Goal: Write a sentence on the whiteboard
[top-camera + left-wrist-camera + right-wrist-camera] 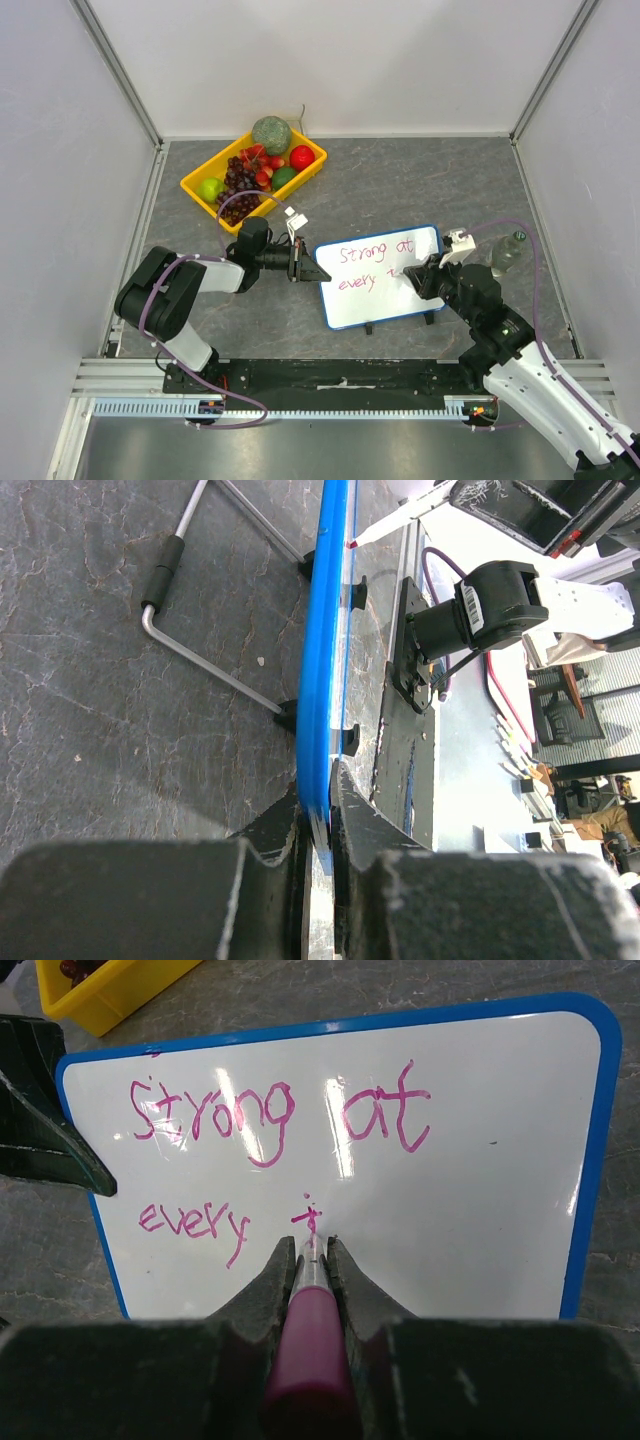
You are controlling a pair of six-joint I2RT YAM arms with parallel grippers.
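The whiteboard (385, 290), white with a blue rim, stands tilted on its feet at the table's middle. The sentence (270, 1120) in pink marker reads "Strong at" above "every" and a started "t" (311, 1218). My left gripper (308, 268) is shut on the board's left blue edge (322, 680), seen edge-on in the left wrist view. My right gripper (312, 1248) is shut on a pink marker (310, 1340), its tip at the "t" on the board. In the top view the right gripper (425, 275) is over the board's right part.
A yellow tray (197, 181) of fruit stands at the back left. A clear bottle (507, 253) stands right of the board. The board's wire stand (200, 660) rests on the grey table behind it. White walls enclose the table.
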